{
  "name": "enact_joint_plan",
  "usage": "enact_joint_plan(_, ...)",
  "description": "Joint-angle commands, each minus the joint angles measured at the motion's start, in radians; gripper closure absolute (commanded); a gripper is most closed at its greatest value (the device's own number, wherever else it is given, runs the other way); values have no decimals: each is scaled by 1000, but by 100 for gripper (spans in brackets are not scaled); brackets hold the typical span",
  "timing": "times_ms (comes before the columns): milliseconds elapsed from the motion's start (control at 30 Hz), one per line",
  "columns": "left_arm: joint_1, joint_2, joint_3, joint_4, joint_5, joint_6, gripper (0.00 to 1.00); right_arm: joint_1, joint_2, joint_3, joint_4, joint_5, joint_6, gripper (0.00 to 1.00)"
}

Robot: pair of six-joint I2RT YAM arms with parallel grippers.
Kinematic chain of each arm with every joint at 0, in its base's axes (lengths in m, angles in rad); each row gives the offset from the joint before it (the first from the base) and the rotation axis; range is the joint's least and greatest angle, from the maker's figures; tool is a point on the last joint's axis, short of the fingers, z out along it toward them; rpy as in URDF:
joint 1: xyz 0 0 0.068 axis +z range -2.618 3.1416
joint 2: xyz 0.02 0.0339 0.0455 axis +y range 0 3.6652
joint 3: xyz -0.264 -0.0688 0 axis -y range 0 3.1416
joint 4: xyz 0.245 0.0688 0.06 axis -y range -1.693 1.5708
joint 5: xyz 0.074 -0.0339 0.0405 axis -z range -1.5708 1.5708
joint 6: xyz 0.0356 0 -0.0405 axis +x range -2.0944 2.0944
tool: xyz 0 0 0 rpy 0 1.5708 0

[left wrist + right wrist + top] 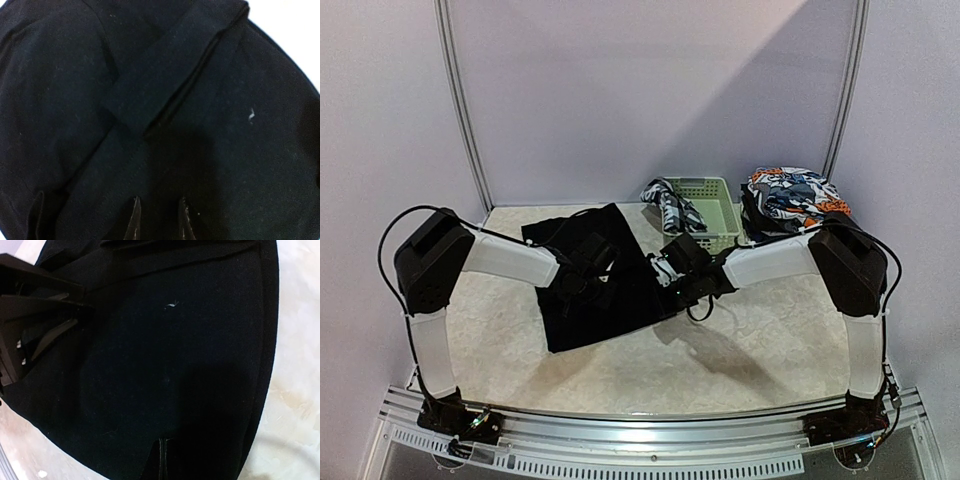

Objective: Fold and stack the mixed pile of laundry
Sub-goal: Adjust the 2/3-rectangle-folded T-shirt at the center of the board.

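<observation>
A large plain black cloth (582,300) lies spread on the marble table, left of centre. My left gripper (597,268) is down on its middle. In the left wrist view the fingertips (134,220) stand a little apart, with black cloth (165,90) bunched between them and a folded band crossing above. My right gripper (672,288) is at the cloth's right edge. Its jaws are pressed together on the black cloth (165,355). A black-and-white checked shirt (670,207) hangs over the basket's left rim. Orange-blue-white printed pieces (788,195) are heaped at the back right.
A pale green slotted basket (713,210) stands at the back, right of centre, just behind my right arm. White walls with metal posts close the back and sides. Bare marble tabletop (740,350) shows at the front and right of the cloth.
</observation>
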Motion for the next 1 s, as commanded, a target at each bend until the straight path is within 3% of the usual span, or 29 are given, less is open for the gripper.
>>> enact_joint_plan(0, 25, 38, 35, -42, -38, 29, 73, -5, 36, -29, -37, 30, -18, 100)
enact_joint_plan(367, 97, 66, 74, -60, -67, 73, 74, -4, 46, -38, -60, 35, -27, 100)
enact_joint_plan(733, 237, 170, 258, -122, -85, 141, 74, -4, 43, -37, -76, 24, -35, 100)
enact_joint_plan(967, 266, 139, 291, -164, -115, 174, 73, -4, 41, -40, -89, 26, -38, 100)
